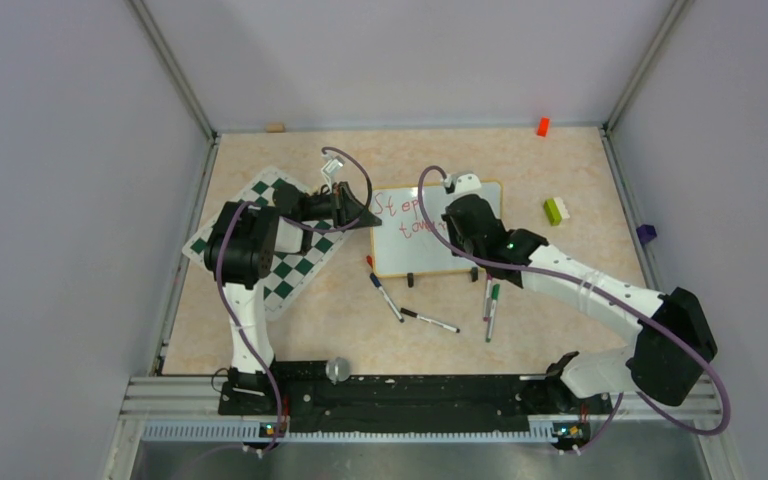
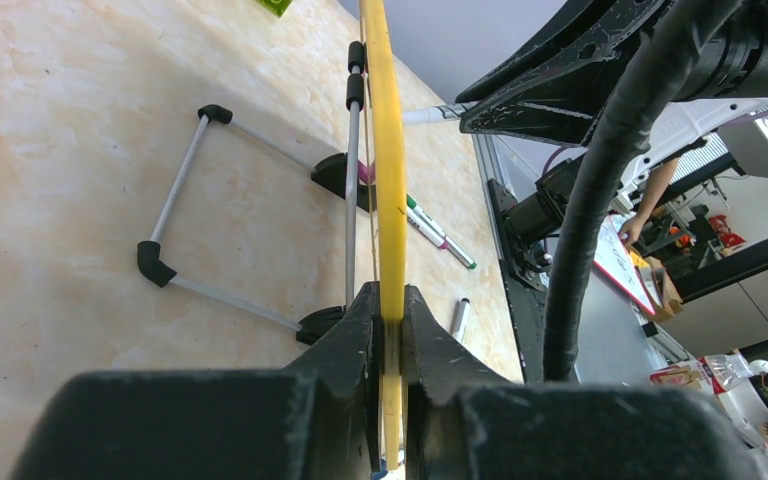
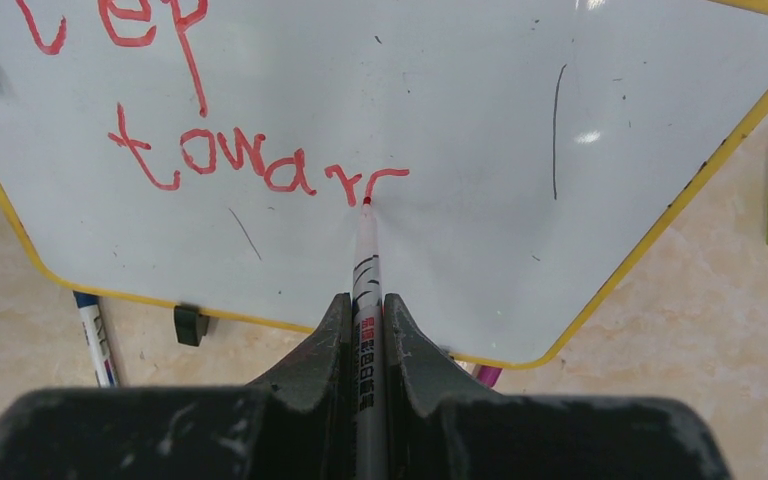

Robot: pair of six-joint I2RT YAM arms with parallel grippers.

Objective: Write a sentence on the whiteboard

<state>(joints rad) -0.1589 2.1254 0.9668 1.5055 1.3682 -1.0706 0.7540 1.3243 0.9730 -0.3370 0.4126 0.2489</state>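
Observation:
The whiteboard (image 1: 465,250) stands propped on its black feet at the table's middle; its frame looks yellow in the wrist views. My left gripper (image 1: 365,218) is shut on the board's left edge (image 2: 387,150), which runs between its fingers (image 2: 345,340). My right gripper (image 1: 452,215) is shut on a red marker (image 3: 367,270), whose tip touches the board face (image 3: 580,80). The sentence (image 3: 260,170) reads "Step" on the first line and "towar" plus a fresh stroke on the second, in red. It also shows in the top view (image 1: 400,208).
A green-and-white chessboard mat (image 1: 290,270) lies under my left arm. Loose markers (image 1: 385,297) (image 1: 430,320) (image 1: 491,310) lie in front of the board. A green brick (image 1: 557,210), an orange block (image 1: 542,126) and a purple piece (image 1: 645,233) sit to the right. The board's wire stand (image 2: 185,170) is behind it.

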